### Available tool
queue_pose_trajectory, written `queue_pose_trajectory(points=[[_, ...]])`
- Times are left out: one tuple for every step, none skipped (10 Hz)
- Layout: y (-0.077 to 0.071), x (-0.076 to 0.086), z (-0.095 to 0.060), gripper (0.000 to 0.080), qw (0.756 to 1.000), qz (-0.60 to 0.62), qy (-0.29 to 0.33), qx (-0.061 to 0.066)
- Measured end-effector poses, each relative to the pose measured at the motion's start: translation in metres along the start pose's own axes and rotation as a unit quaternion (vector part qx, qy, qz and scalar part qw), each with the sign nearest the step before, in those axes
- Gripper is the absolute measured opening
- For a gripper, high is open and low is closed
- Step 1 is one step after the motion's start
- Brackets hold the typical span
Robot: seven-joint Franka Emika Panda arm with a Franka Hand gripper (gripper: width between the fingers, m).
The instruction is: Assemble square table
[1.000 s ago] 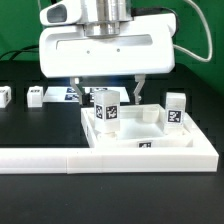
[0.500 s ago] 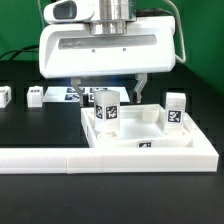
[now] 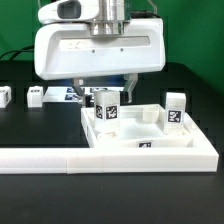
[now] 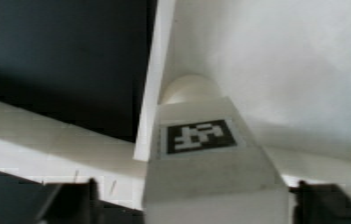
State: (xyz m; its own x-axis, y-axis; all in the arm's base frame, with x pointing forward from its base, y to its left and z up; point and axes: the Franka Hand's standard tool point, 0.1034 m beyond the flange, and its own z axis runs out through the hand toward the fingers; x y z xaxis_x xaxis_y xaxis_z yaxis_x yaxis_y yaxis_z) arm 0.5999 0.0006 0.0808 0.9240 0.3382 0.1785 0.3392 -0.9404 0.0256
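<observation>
The square tabletop (image 3: 125, 137) lies against the long white barrier (image 3: 60, 158). A leg (image 3: 107, 112) stands upright in its corner on the exterior view's left. The gripper (image 3: 107, 90) straddles that leg. Since a second ago its body has turned. Its jaws have narrowed but still stand apart, with gaps beside the leg.

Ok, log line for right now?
pincer: open | leg: upright at tabletop corner, between pincer fingers | second leg: upright at another corner
</observation>
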Motion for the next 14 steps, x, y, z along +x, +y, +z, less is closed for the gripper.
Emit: queue_pose_trajectory(points=[[0.0000, 0.0000, 0.0001, 0.0380, 1.000, 0.000, 0.000, 0.000], [0.0000, -0.0002, 0.0002, 0.0289, 1.000, 0.000, 0.000, 0.000], [-0.0001, -0.0002, 0.0003, 0.0290, 1.000, 0.006, 0.000, 0.000], [0.0000, -0.0002, 0.0003, 0.0290, 1.000, 0.015, 0.000, 0.000], [0.0004, -0.0005, 0.0009, 0.0290, 1.000, 0.023, -0.001, 0.001], [0.0020, 0.0013, 0.0012, 0.0290, 0.998, 0.068, -0.001, 0.003], [0.0024, 0.0019, 0.0014, 0.0290, 0.993, 0.114, 0.000, 0.004], [0.0006, 0.0026, 0.0016, 0.0290, 0.987, 0.162, 0.000, 0.004], [-0.0006, 0.0030, 0.0017, 0.0290, 0.977, 0.215, -0.001, 0.004], [-0.0006, 0.0030, 0.0018, 0.0290, 0.967, 0.254, -0.001, 0.004], [-0.0003, 0.0029, 0.0018, 0.0290, 0.953, 0.304, -0.001, 0.004], [-0.0003, 0.0029, 0.0021, 0.0291, 0.935, 0.355, -0.001, 0.003], [-0.0001, 0.0034, 0.0023, 0.0291, 0.916, 0.400, -0.001, 0.001], [0.0002, 0.0038, 0.0027, 0.0291, 0.896, 0.445, -0.001, -0.001]])
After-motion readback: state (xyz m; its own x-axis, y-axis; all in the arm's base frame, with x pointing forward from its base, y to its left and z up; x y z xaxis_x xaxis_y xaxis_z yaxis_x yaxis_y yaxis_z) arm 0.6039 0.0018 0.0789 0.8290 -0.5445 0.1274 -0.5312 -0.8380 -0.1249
